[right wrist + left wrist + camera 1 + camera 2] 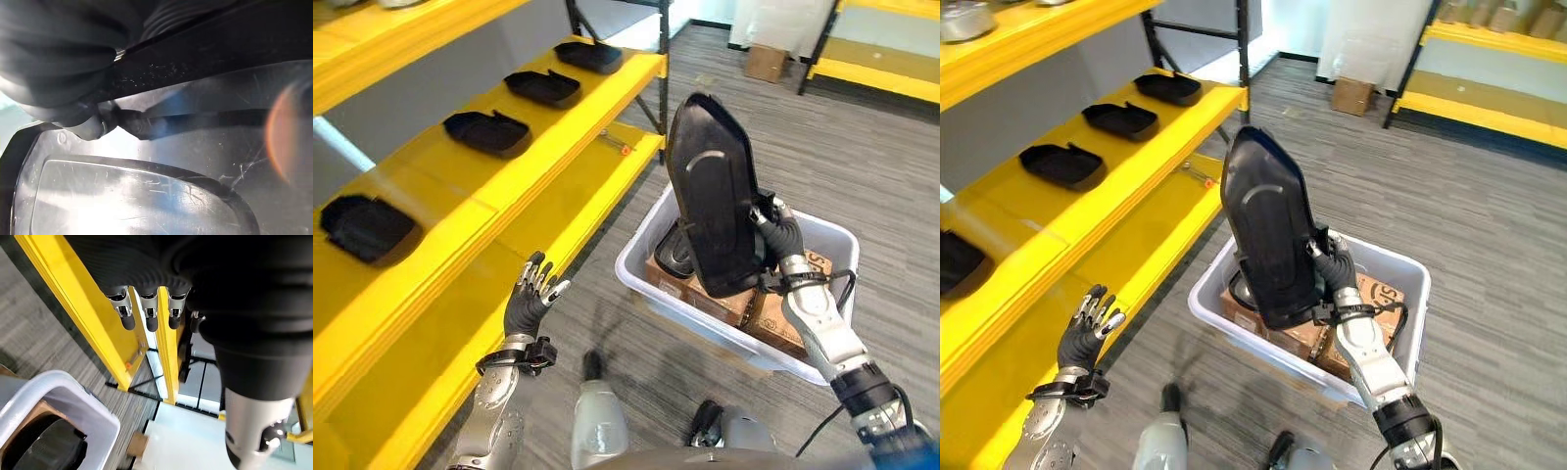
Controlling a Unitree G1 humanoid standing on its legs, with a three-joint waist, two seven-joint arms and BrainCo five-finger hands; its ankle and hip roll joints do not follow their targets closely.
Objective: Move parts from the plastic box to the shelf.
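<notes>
A large black plastic part (710, 191) stands upright above the white plastic box (641, 272), gripped at its right edge by my right hand (781, 233), whose fingers curl round it. The part's glossy inner face (146, 196) lies right against that hand in the right wrist view. More black parts (674, 253) and cardboard boxes (724, 302) lie in the plastic box. My left hand (530, 292) hovers open beside the front edge of the yellow shelf (568, 122), fingers straight, holding nothing. Several black parts (487, 131) rest in a row on the shelf's middle level.
The yellow shelf's lower level (460, 323) lies close to my left hand. A small screwdriver (615, 145) lies on that level further along. A cardboard box (766, 62) stands on the grey floor far ahead, beside another yellow rack (876, 59).
</notes>
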